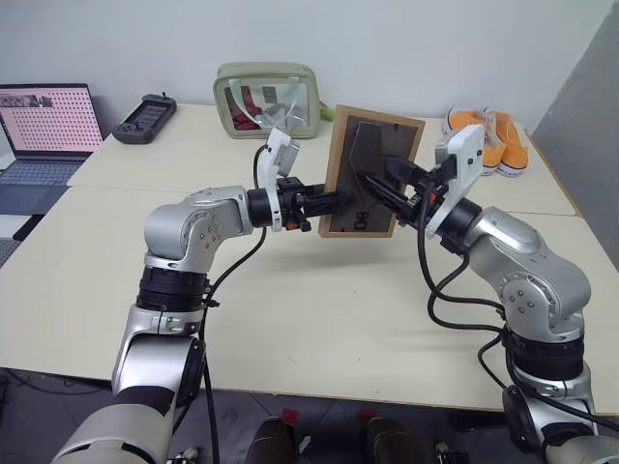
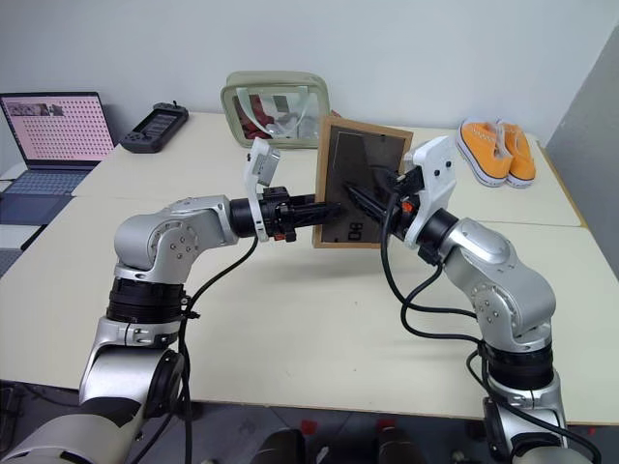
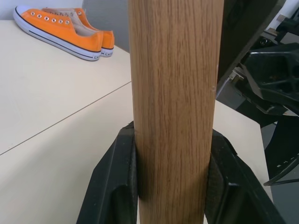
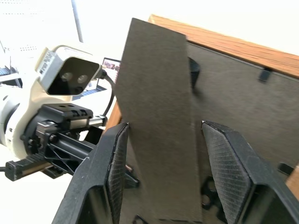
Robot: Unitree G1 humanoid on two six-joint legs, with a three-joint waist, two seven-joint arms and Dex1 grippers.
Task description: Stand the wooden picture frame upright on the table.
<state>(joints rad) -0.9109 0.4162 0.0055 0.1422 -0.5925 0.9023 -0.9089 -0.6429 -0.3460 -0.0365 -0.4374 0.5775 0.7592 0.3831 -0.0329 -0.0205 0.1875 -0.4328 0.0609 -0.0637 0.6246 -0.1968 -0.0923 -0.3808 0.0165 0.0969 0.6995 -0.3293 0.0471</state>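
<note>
The wooden picture frame (image 1: 372, 174) hangs above the middle of the cream surface (image 1: 319, 319), its dark grey back toward the camera. The left gripper (image 1: 334, 201) is clamped on the frame's left wooden edge, seen close in the left wrist view with both black fingers (image 3: 117, 186) pressed against the wood. The right gripper (image 4: 163, 177) straddles the hinged prop (image 4: 159, 121); whether its fingers actually press the prop is unclear. Toward 12 o'clock stands a clear green-trimmed pouch (image 1: 266, 99), partly behind the frame. At 1 o'clock lie orange sneakers (image 1: 498, 140), partly hidden by the right wrist camera. At 10 o'clock sit a black controller (image 1: 145, 118) and a laptop (image 1: 44, 135), cut off by the picture edge. The frame's portrait side is turned away.
</note>
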